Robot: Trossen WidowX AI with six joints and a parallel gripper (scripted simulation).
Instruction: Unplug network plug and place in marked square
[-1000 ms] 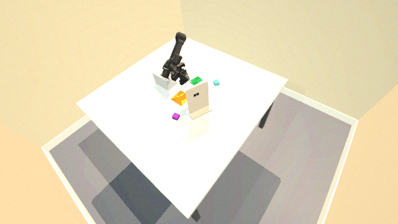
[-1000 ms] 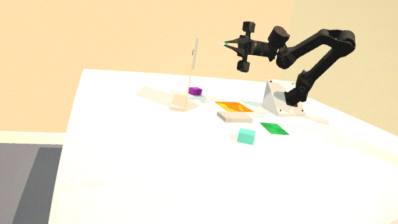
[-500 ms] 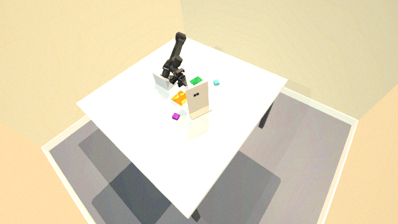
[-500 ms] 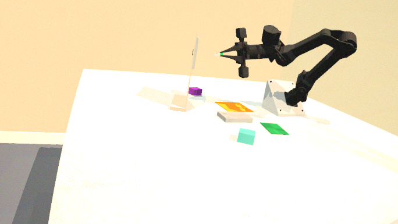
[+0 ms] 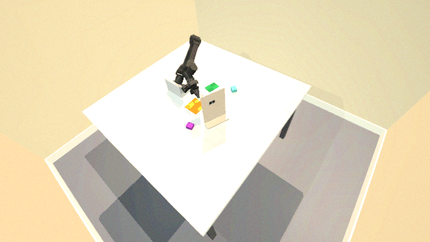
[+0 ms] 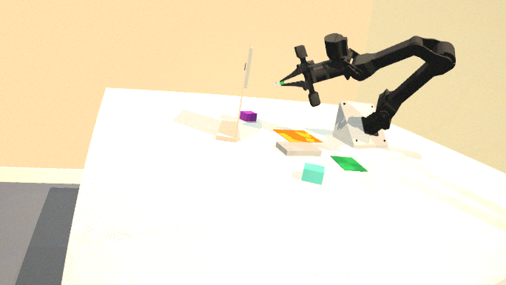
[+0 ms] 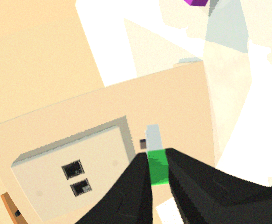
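Observation:
The plug [image 6: 277, 84] [image 7: 153, 136], pale at the front and green at the back, is out of the socket. My gripper [image 5: 198, 96] [image 6: 282, 83] [image 7: 155, 158] is shut on its green part and holds it in the air, a gap away from the upright panel [image 5: 215, 112] [image 6: 240, 106] [image 7: 177, 100]. In the wrist view the panel's pale box [image 7: 42, 175] shows two dark openings. Flat on the table lie an orange square [image 5: 193, 107] [image 6: 297, 135], with yellow patches, and a green square [image 5: 211, 87] [image 6: 348, 163]. The plug is above the table, over neither square's surface in contact.
A purple block [image 5: 190, 126] [image 6: 248, 115] lies near the panel's foot. A grey slab [image 6: 298, 149] lies beside the orange square. A teal block [image 5: 234, 88] [image 6: 313, 173] is near the green square. An orange bar [image 7: 13, 207] is at the panel's edge.

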